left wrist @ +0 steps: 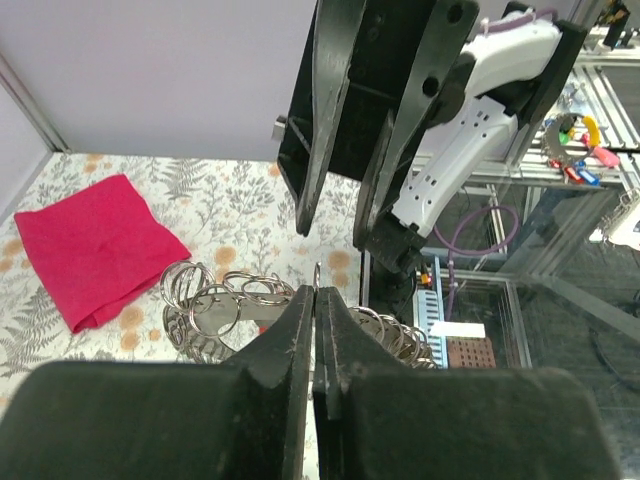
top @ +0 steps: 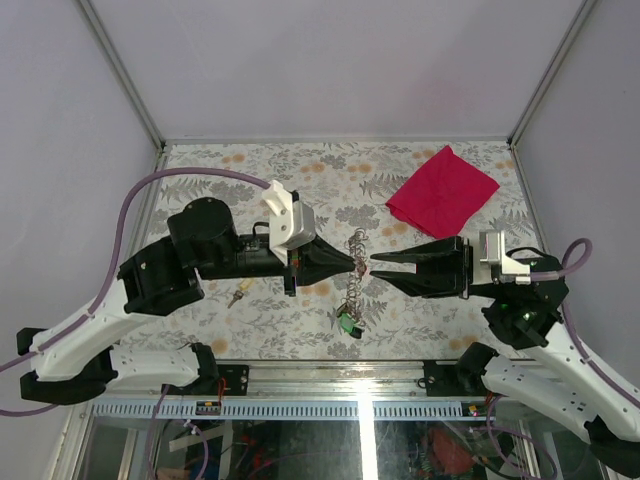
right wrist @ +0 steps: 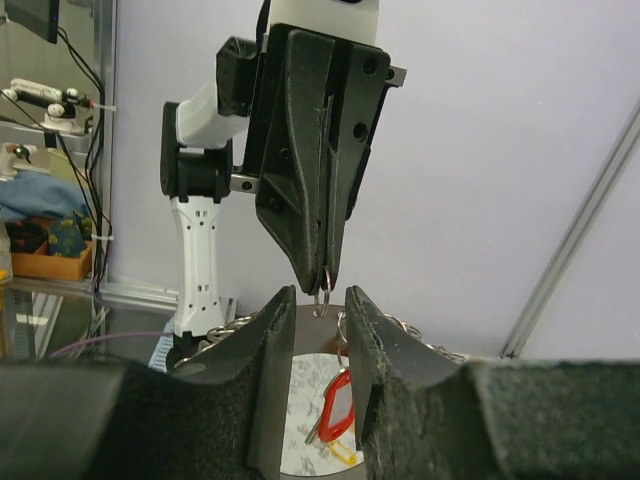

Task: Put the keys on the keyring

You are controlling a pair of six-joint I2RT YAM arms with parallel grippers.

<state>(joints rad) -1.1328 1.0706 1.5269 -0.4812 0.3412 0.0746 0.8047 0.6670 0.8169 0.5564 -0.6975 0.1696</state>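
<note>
Pinching a thin silver wire ring (right wrist: 322,300) by its upper edge, my left pincer (top: 352,262) is closed tight. Its two black wedge-shaped fingers press flat together with no gap between them, and the small round ring hangs from the tips. My right pincer (top: 373,266) faces it tip to tip and stands partly open. Its matte black, tapered fingers (right wrist: 275,360) sit one on either side of the ring, close to it. I cannot tell whether either one touches the wire, but nothing is gripped there.

A bunched chain of shiny steel split rings (left wrist: 215,310) sits just below the pinched ring and runs toward a small green plastic tag (top: 347,325) near the table's front edge. A flat metal key with a glossy red head (right wrist: 340,405) shows under the ring, between my right fingers. It hangs from the chain. A small brass-coloured key (top: 237,296) lies on the table with the leaf-and-flower print (top: 300,180), beside my left arm and well apart from the rings. A soft crimson cloth, folded roughly square (top: 443,190), lies flat at the far right.
</note>
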